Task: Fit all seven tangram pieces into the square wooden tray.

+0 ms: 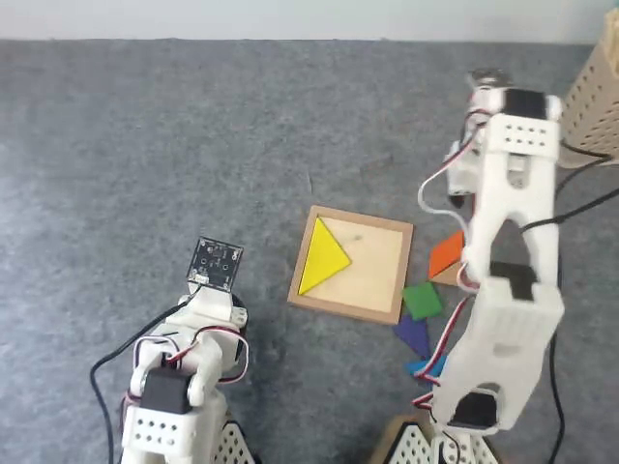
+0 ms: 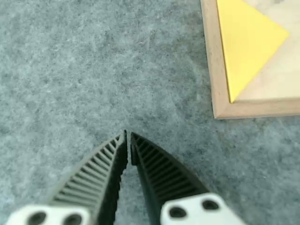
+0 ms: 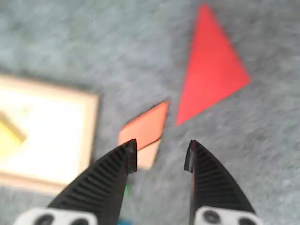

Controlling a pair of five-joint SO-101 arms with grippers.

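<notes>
Right claw point(image 3: 159, 152) is held open and empty over the mat by the red triangle, likely for pickup; left claw point(image 2: 127, 137) is parked shut and empty at the high view's lower left.

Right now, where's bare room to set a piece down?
In the tray: bare wood between the yellow triangle and the right wall. Outside: open grey mat between the tray's left wall and the left gripper, and beyond its far edge. Crowded: the right side, where orange piece, green square and purple triangle lie beside the right arm.
</notes>
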